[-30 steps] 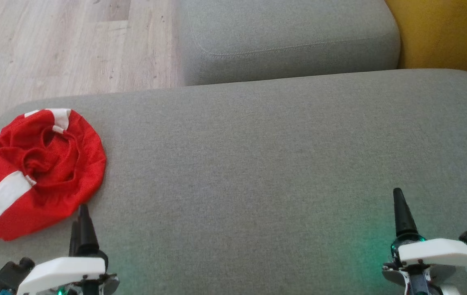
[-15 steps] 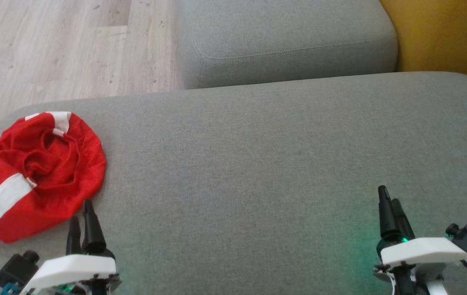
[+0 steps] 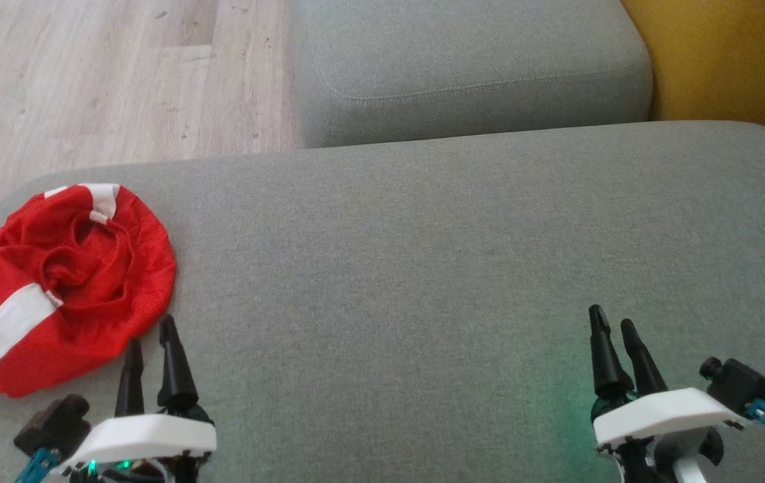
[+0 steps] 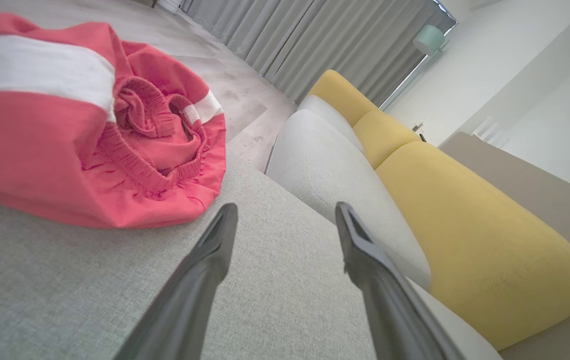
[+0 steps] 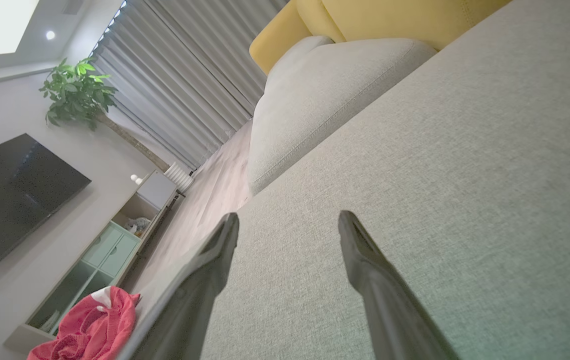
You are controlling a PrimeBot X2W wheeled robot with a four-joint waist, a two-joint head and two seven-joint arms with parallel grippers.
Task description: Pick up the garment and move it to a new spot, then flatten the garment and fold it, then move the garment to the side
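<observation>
Head view: the crumpled red-and-white garment [image 3: 64, 282] lies at the left end of the grey cushion [image 3: 422, 255]. My left gripper [image 3: 151, 332] hovers just beside its near edge, fingers spread and empty; my right gripper [image 3: 611, 316], likewise spread and empty, stands well apart from it, over the cushion's right part.

i lose the red garment [image 3: 87, 268] past the left edge of my head view, and past the left edge of the left wrist view. its tucked-under folds are hidden from me. the right wrist view's bottom edge clips it too. the bits on the cabinet [image 5: 110, 247] shelf are too small to name.
</observation>
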